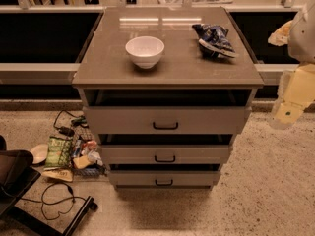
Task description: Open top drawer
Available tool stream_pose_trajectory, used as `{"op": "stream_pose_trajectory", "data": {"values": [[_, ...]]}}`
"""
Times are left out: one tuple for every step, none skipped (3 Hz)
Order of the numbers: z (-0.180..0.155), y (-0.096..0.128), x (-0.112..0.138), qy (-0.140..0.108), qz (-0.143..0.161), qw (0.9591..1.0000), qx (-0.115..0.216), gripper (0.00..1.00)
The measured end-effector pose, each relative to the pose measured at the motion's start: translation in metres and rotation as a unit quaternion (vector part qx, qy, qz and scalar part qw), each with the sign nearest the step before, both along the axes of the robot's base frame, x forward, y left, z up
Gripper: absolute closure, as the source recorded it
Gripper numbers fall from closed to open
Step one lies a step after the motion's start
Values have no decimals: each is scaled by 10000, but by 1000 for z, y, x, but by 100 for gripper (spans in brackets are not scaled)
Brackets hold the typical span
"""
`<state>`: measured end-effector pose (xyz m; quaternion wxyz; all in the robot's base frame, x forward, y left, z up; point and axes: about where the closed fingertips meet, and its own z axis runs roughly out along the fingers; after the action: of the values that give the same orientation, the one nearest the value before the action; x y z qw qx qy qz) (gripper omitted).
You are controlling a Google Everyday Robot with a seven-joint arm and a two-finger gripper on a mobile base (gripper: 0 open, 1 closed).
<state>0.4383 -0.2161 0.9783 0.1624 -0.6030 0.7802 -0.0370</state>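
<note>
Fingers [287,114] right of grey top drawer [123,120]

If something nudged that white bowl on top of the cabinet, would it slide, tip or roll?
It would probably slide, not tip: the white bowl sits upright, wide and low, on the glossy cabinet top. It looks rigid, so likely stiff and perhaps breakable if it fell. The gripper hangs at the cabinet's right, away from it.

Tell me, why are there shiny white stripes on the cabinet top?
Camera view: that is glare, light bouncing off the cabinet top behind the white bowl; dark shadow fills the gap above the top drawer; the gripper hangs at the right edge.
</note>
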Motion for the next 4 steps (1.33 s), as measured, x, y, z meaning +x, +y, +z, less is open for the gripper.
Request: {"op": "stream_pose_trajectory", "data": {"values": [[-3, 1, 0, 1, -8, 10000, 1, 0], [-34, 7, 1, 21, -93, 10000, 8, 0], [-85, 20, 4, -10, -181, 9998, -65, 0], [-147, 31, 16, -58, -115, 9999, 84, 0]]}}
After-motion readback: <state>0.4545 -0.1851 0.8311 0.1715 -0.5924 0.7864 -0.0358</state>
